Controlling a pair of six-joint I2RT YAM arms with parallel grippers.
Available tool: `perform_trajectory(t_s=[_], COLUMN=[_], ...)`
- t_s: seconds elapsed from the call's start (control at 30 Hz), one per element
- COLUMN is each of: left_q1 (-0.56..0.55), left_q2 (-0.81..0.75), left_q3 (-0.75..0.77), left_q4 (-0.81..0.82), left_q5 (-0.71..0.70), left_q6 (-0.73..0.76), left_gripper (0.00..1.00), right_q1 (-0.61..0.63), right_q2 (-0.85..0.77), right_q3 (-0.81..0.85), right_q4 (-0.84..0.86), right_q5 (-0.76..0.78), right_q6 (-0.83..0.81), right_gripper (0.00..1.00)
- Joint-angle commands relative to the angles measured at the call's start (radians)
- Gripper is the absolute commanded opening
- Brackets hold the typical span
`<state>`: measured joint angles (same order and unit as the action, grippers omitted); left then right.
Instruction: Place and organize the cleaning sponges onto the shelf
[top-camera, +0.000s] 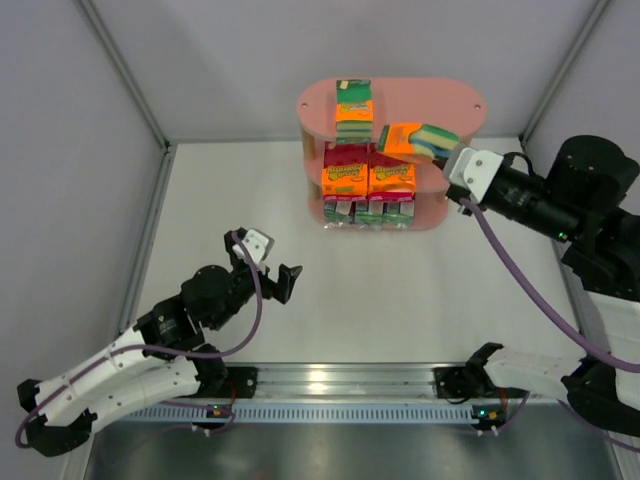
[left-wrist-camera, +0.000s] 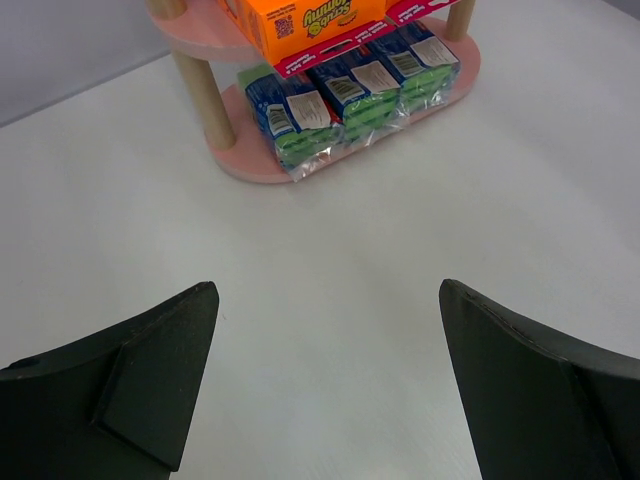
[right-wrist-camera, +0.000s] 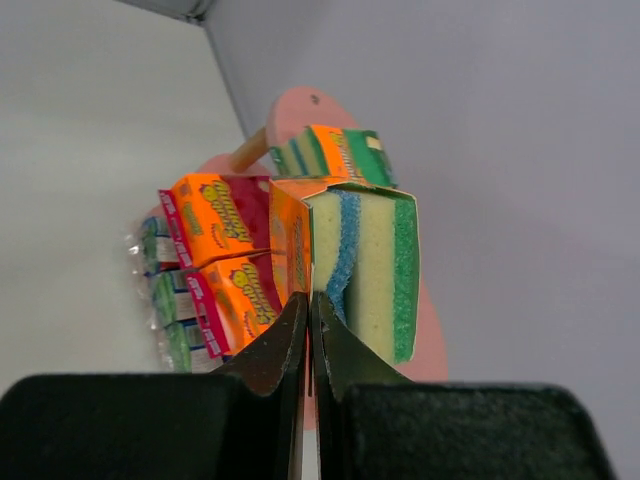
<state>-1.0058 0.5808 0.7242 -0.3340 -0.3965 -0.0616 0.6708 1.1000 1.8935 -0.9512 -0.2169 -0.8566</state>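
Note:
The pink shelf (top-camera: 462, 106) stands at the back of the table. One green-and-orange sponge pack (top-camera: 354, 104) lies on its top tier. Two orange-and-magenta packs (top-camera: 367, 172) fill the middle tier, and blue-and-green wrapped packs (top-camera: 368, 212) line the bottom tier. My right gripper (top-camera: 446, 153) is shut on the thin edge of another green-and-orange sponge pack (right-wrist-camera: 362, 262) and holds it tilted over the right side of the top tier. My left gripper (left-wrist-camera: 328, 292) hangs open over bare table in front of the shelf (left-wrist-camera: 250, 168), with nothing between its fingers.
Grey walls with metal corner posts (top-camera: 122, 70) close in the table at the back and sides. A metal rail (top-camera: 340, 380) runs along the near edge between the arm bases. The right arm's purple cable (top-camera: 520, 285) loops over the table's right side.

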Motion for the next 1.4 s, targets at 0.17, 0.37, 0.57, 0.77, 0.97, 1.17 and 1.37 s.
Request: perform_trajectory(t_s=[0.17, 0.37, 0.57, 0.77, 0.97, 1.17, 1.37], left_q1=[0.001, 0.003, 0.003, 0.003, 0.001, 0.003, 0.003], left_q2=[0.025, 0.027, 0.001, -0.01, -0.015, -0.022, -0.027], left_q3=[0.017, 0.008, -0.005, -0.011, -0.012, -0.016, -0.017], left_q4=[-0.008, -0.01, -0.008, -0.008, -0.008, -0.008, -0.007], left_q5=[-0.035, -0.033, -0.041, -0.042, -0.041, -0.042, -0.041], left_q6=[-0.006, -0.017, -0.015, -0.012, -0.012, -0.014, -0.015], left_gripper=[0.98, 0.98, 0.98, 0.98, 0.98, 0.98, 0.98], right_q1=[-0.013, -0.014, -0.037, -0.06, -0.088, -0.119, -0.142], right_q2=[0.066, 0.142, 0.182, 0.184, 0.208, 0.231, 0.256], right_q3=[0.058, -0.173, -0.319, -0.364, -0.355, -0.329, -0.32], right_q4=[0.255, 0.509, 0.62, 0.565, 0.506, 0.477, 0.476], right_q5=[0.321, 0.461, 0.461, 0.37, 0.278, 0.19, 0.154], right_q6=[-0.033, -0.203, -0.265, -0.289, -0.305, -0.305, -0.305], right_gripper=[0.0, 0.0, 0.0, 0.0, 0.0, 0.0, 0.04])
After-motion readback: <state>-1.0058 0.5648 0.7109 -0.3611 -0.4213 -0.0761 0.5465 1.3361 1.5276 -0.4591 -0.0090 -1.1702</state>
